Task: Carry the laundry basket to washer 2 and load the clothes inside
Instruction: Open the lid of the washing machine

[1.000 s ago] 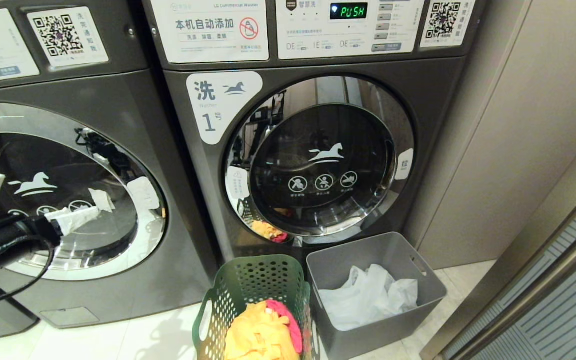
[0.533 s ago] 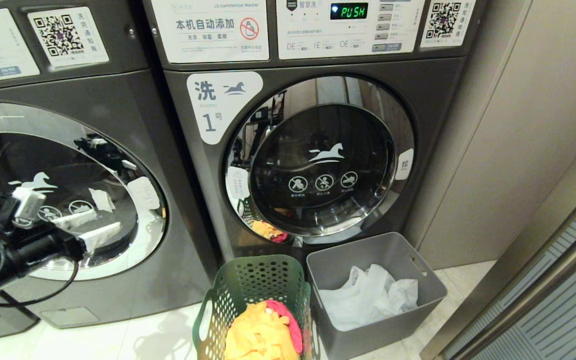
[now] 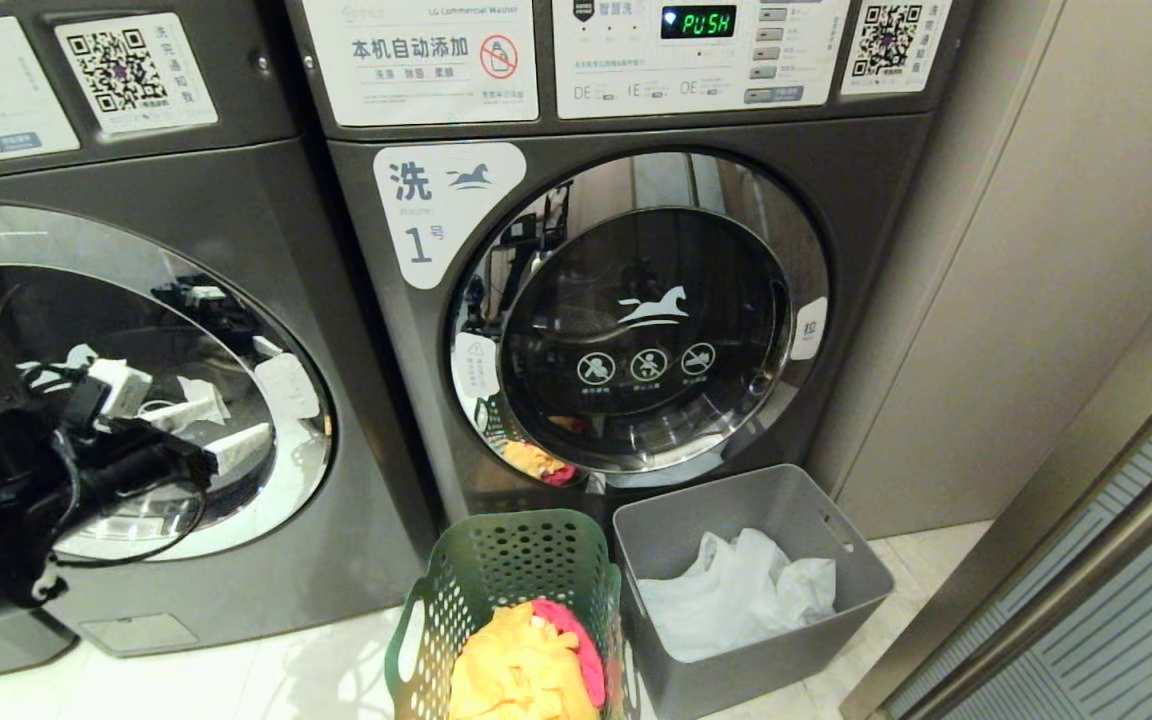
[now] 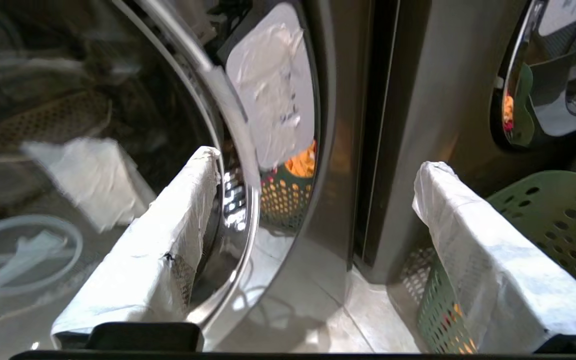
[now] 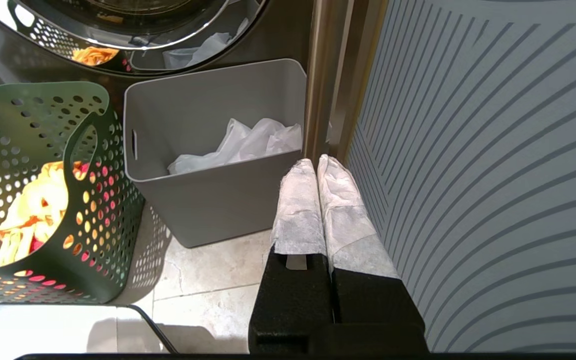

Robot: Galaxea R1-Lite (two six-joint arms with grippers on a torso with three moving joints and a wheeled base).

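The dark green laundry basket (image 3: 496, 570) stands on the floor below the washer marked 1 (image 3: 416, 210), with yellow (image 3: 516, 670) and pink-red clothes (image 3: 581, 645) inside. The dark grey machine on the left (image 3: 266, 220) is washer 2; its number label is out of view. My left gripper (image 3: 216, 432) is open and empty in front of that machine's round door, near the door's chrome rim (image 4: 240, 165). In the left wrist view the left gripper (image 4: 318, 160) frames the rim, and the basket (image 4: 543, 210) lies beyond one finger. My right gripper (image 5: 315, 160) is shut and empty, low beside the grey bin.
A plain grey bin (image 3: 806, 500) holding white bag-like material (image 3: 736, 590) sits right of the basket, touching it. A beige wall panel (image 3: 1036, 250) and a striped door panel (image 5: 468, 150) close off the right side. Pale floor tiles (image 3: 266, 670) lie in front of the left machine.
My left arm has swung rightward across the left machine's door and its wrist has rolled; the fingers stay open. Basket, bin and right arm have not moved.
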